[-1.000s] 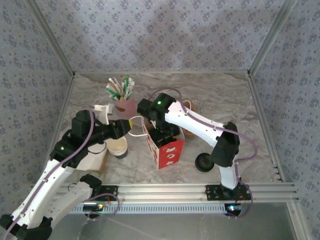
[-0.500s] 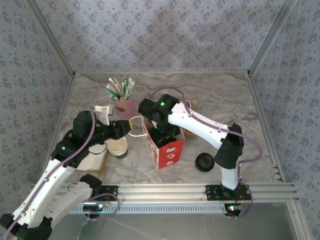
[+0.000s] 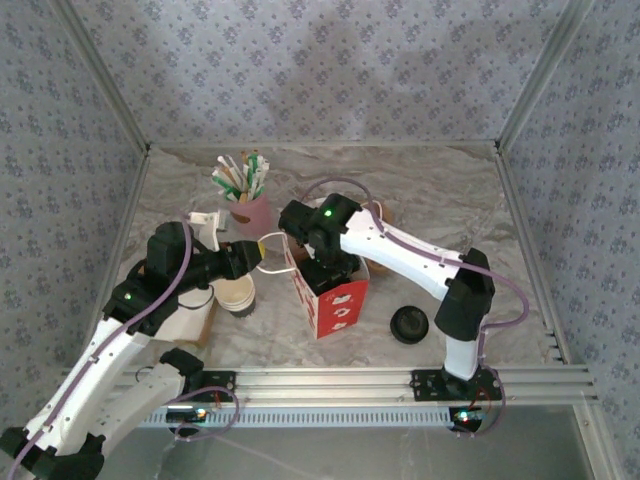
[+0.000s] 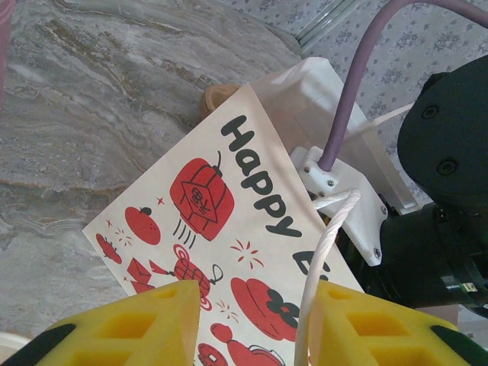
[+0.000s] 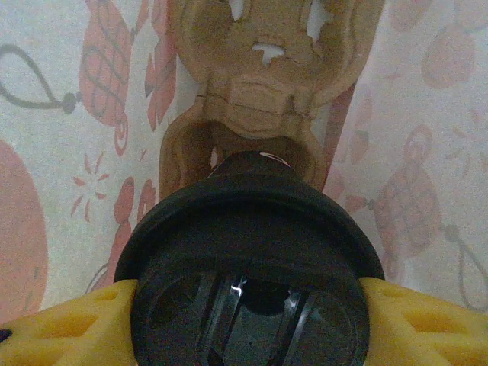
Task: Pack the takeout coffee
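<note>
Surroundings: a pink cup of stirrers [image 3: 247,205] stands toward the far left corner of the table [image 3: 450,200]. An open paper cup [image 3: 237,293] stands just left of the bag. A loose black lid [image 3: 408,323] lies near the near edge, right of the bag. A brown cup [image 3: 377,212] is partly hidden behind the right arm.
Bag: the red-and-white paper bag [image 3: 335,305] stands upright mid-table, mouth up. A cardboard carrier [image 5: 267,76] lies at its bottom.
Obstruction: the right wrist occupies the bag mouth, with paper walls close on both sides.
Left gripper [image 3: 258,250]: at the bag's left top edge, jaws narrowly apart. The rope handle [image 4: 324,252] runs between the yellow fingers [image 4: 114,324], against one of them and not pinched.
Right gripper [image 5: 248,328]: inside the bag, jaws closed on the lidded coffee cup [image 5: 248,259], one finger on each side of the lid.
Cup position: over the nearer well of the carrier; seating cannot be told.
Cup axis: vertical, lid uppermost, facing the wrist camera.
</note>
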{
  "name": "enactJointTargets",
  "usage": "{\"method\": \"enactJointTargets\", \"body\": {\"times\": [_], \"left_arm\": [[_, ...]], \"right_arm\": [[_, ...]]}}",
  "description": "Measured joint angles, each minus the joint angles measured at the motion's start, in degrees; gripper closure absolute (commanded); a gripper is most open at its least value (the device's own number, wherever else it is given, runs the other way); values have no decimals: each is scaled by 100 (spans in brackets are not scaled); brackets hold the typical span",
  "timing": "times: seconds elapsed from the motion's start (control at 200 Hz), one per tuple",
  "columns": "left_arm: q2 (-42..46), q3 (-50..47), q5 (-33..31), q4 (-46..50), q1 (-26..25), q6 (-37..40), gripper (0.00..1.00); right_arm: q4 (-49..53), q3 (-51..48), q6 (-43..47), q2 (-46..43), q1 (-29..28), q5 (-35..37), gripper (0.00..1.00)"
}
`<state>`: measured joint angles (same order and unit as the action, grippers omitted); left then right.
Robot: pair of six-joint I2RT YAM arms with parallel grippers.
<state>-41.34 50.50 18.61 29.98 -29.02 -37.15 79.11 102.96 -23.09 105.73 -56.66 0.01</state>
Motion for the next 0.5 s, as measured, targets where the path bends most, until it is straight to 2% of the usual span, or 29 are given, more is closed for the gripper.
{"method": "enactJointTargets", "body": {"times": [0.5], "left_arm": [[4,0,-22,24,0,0,60]], "right_arm": [[-149,-72,2,-11,0,2,39]]}}
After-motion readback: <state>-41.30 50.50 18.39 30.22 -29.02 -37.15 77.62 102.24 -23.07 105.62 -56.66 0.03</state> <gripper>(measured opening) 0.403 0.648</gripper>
